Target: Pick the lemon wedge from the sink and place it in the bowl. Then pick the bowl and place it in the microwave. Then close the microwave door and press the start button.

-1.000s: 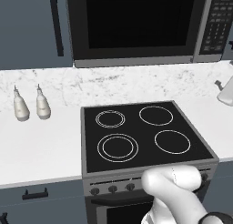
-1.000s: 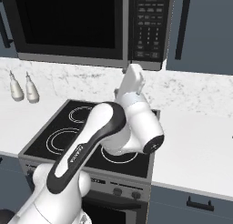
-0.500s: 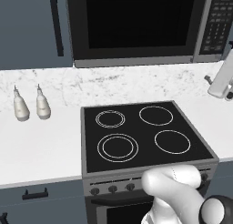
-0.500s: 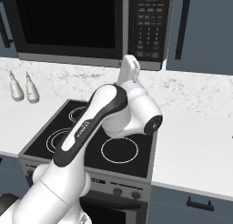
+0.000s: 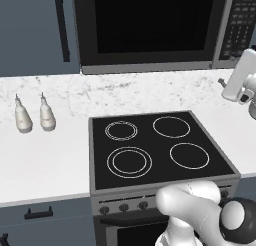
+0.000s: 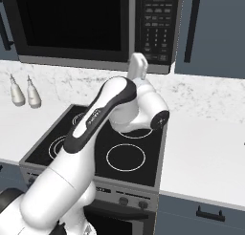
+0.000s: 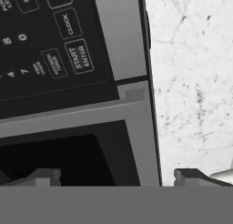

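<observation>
The gripper (image 7: 111,177), jaws wide and holding nothing, hung just below the button panel (image 7: 45,41) of the microwave (image 5: 150,30), whose door (image 5: 145,27) looked shut. To finish well, it probably needed to rise and press 1 fingertip (image 7: 189,176) squarely on the start button (image 7: 82,56). Behind the dark glass, the microwave's contents could not be told.

Both base cams sit behind the arm, left and right, looking down over the same stove (image 5: 160,147) and microwave (image 6: 91,26). Hand cam's right up against the button panel (image 7: 45,45).
</observation>
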### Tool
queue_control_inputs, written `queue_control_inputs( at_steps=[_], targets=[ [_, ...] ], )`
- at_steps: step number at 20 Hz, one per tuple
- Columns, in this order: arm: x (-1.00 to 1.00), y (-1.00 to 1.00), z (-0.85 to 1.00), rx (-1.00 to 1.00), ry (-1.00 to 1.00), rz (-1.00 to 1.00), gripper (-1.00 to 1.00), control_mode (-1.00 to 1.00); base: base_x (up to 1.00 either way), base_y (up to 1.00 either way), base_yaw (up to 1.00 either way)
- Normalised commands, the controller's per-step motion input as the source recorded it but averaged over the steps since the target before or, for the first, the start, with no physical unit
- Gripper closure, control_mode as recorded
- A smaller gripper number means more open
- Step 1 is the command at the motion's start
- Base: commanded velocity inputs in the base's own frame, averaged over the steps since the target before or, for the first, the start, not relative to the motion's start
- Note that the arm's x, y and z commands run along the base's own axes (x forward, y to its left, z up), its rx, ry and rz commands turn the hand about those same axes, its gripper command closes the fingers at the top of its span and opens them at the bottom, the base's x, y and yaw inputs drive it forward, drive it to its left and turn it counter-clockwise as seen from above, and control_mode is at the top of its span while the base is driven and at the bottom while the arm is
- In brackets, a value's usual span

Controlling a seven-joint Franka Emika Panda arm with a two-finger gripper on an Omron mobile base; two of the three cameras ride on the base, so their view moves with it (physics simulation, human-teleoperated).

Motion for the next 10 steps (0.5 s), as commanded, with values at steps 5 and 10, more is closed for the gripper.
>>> queue_control_inputs(
  at_steps=[5, 10],
  targets=[
    [0.18, -0.29, 0.00, 0.00, 0.02, -0.10, -1.00, -1.00, 0.00, 0.00, 0.00],
    [0.18, -0.21, 0.00, 0.00, 0.01, -0.11, -1.00, -1.00, 0.00, 0.00, 0.00]
  ],
)
